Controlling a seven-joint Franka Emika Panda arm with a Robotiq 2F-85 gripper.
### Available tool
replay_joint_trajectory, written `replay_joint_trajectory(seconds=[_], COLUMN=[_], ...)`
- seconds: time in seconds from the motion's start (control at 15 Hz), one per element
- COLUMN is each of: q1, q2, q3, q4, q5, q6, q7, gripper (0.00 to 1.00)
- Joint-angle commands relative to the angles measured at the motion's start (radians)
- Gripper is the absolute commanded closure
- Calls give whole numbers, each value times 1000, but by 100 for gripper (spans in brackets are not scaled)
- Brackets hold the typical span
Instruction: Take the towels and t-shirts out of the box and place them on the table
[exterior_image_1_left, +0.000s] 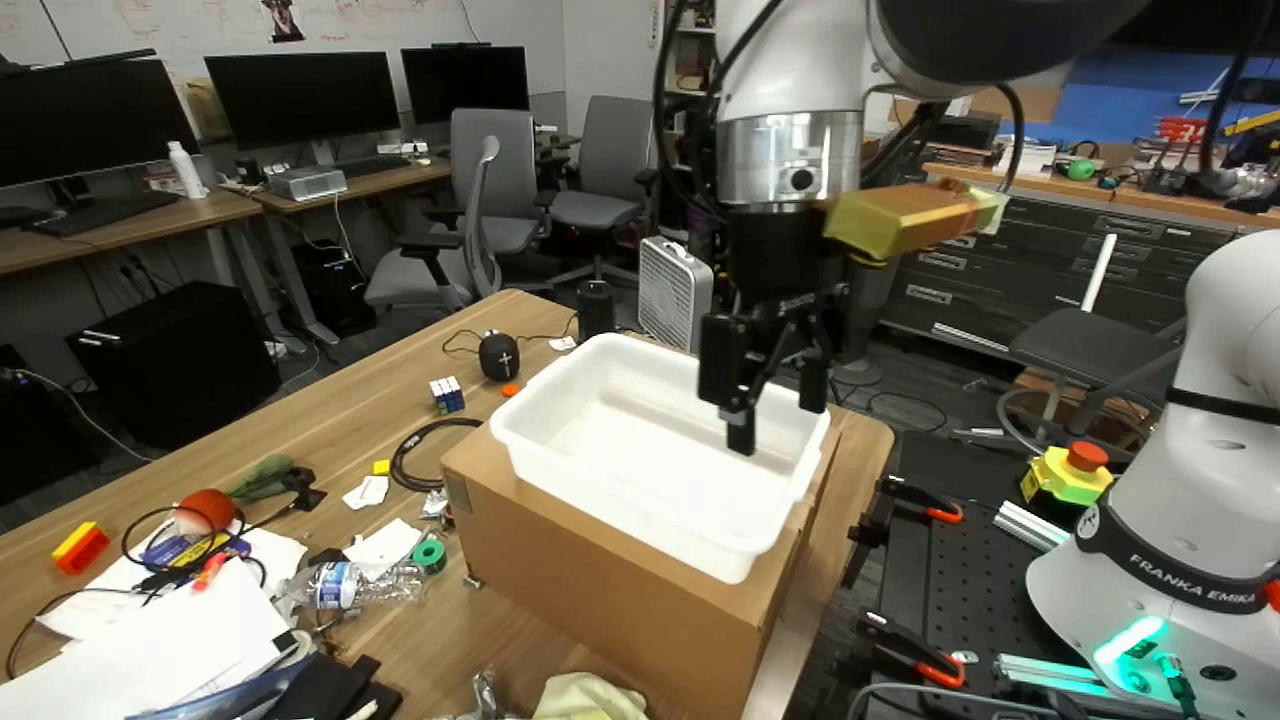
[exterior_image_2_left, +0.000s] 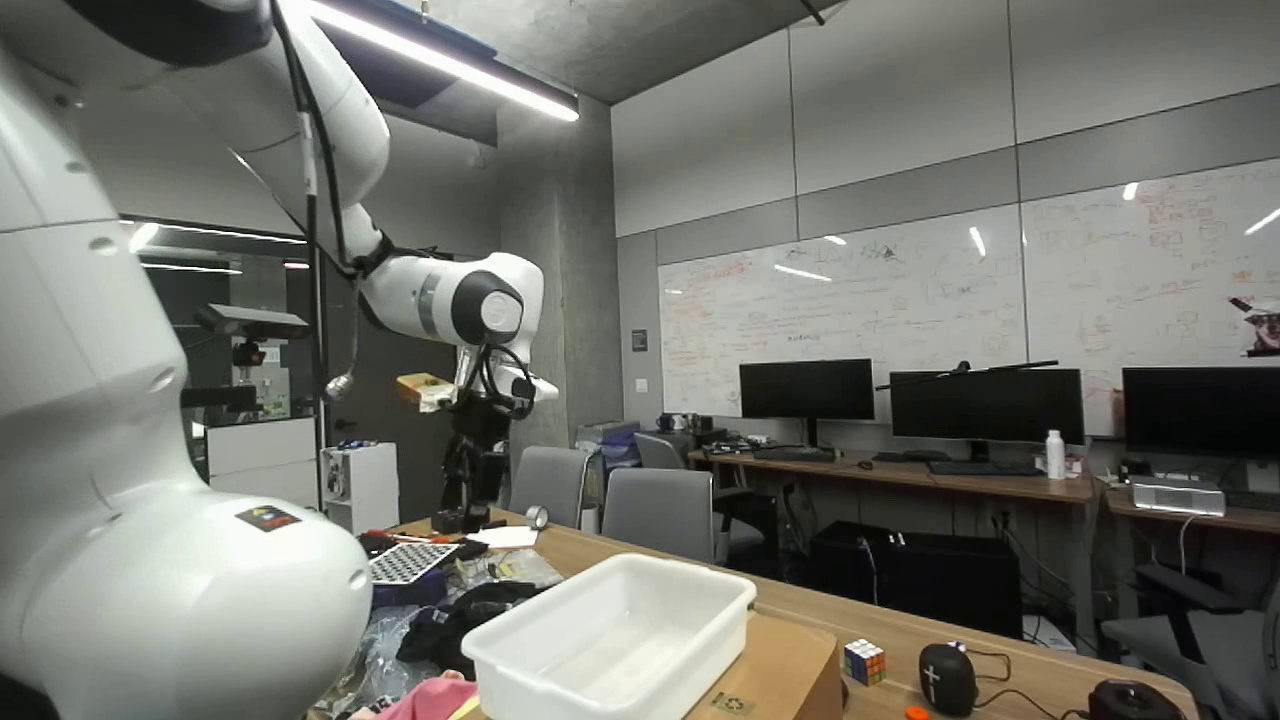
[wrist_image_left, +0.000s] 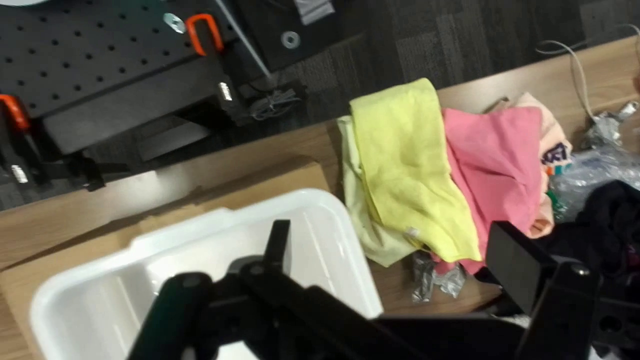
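Note:
A white open tub (exterior_image_1_left: 650, 450) stands on a brown cardboard box (exterior_image_1_left: 600, 580); no cloth shows inside it. The wooden table (exterior_image_1_left: 340, 430) carries both. Beside the tub in the wrist view lie a yellow cloth (wrist_image_left: 405, 150), a paler one (wrist_image_left: 357, 205) beneath it, a pink cloth (wrist_image_left: 495, 165) and a peach one (wrist_image_left: 547, 125) with a printed patch. Parts of the lower cloths are covered. My gripper (wrist_image_left: 392, 245) is raised, jaws wide apart and holding nothing. In the wrist view one finger overlaps the tub, the opposite finger the pink cloth's edge.
Papers, cables and a plastic bottle (exterior_image_1_left: 350, 585) clutter the table on one side. Crumpled plastic (wrist_image_left: 600, 170) and black fabric (wrist_image_left: 610, 220) lie past the cloths. A puzzle cube (exterior_image_1_left: 447, 395) and black speaker (exterior_image_1_left: 499, 357) sit behind the tub. Orange-handled clamps (wrist_image_left: 207, 35) edge the robot's base.

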Motion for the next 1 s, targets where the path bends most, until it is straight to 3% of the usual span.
replay_joint_trajectory(seconds=[0.0, 0.2, 0.27, 0.47, 0.53, 0.93], q1=[-44, -67, -89, -81, -86, -85], q2=[-219, -369, -272, -329, -289, -279], q3=[-33, -40, -36, -30, -33, -32], q4=[-217, -415, -277, -298, -287, -277], q5=[-62, -124, -165, -187, -169, -170], q6=[-63, -16, -43, 56, 2, -3], q7=[-139, -231, -237, -266, -242, -244], gripper=[0, 0, 0, 0, 0, 0])
